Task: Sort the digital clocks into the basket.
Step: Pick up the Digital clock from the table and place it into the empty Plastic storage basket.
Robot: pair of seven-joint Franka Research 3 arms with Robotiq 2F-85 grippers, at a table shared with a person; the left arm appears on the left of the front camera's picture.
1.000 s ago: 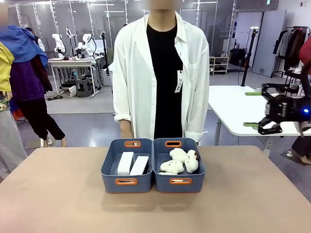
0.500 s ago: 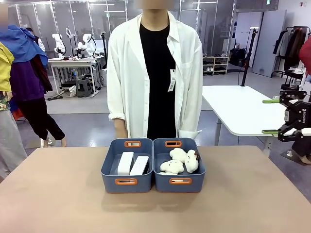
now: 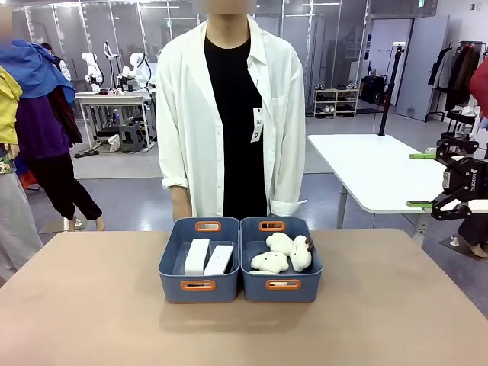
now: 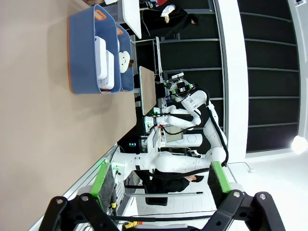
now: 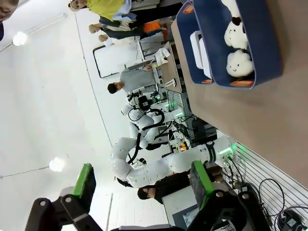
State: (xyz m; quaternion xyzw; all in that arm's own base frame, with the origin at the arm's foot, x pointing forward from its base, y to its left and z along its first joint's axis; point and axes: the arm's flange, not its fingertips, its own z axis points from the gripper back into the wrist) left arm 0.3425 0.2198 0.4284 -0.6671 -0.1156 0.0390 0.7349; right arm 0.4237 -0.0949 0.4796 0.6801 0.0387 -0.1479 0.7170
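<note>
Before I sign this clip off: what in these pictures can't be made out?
- Clocks, front view: lower sides hidden by the left basket wall; any display too small to read.
- Plush toys, right wrist view: top one cut off by the upper edge.
- Right gripper, front view: arm cut off by the right edge.

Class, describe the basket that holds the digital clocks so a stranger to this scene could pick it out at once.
On the tan table, in front of the person in the white shirt, two blue baskets with orange handle slots stand side by side. The one meant is the basket on the robot's left. It holds two white digital clocks lying side by side, while its twin holds cream plush toys.
</note>
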